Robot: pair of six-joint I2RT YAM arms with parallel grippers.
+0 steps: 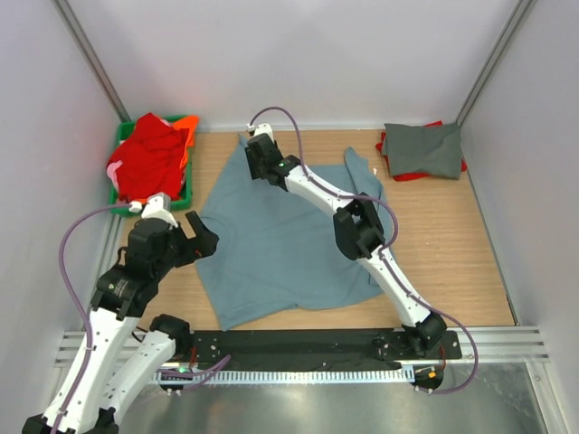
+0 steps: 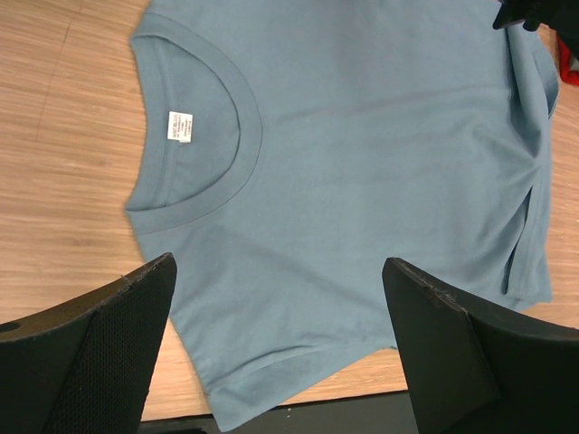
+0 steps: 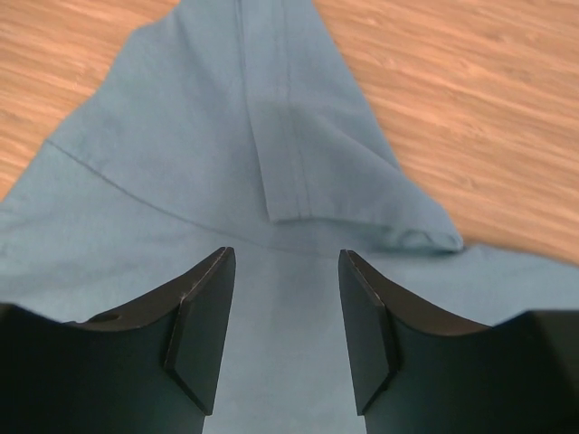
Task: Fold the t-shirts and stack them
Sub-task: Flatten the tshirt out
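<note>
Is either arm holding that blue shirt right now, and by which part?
Nothing is held yet. The right tool stands open astride a sleeve of the blue shirt; the left tool hovers open above it.

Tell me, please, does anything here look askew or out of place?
The blue-grey t-shirt lies crooked to the table edges, and its far sleeve at the right tool looks folded over itself. Red shirts spill over the rim of the green crate.
</note>
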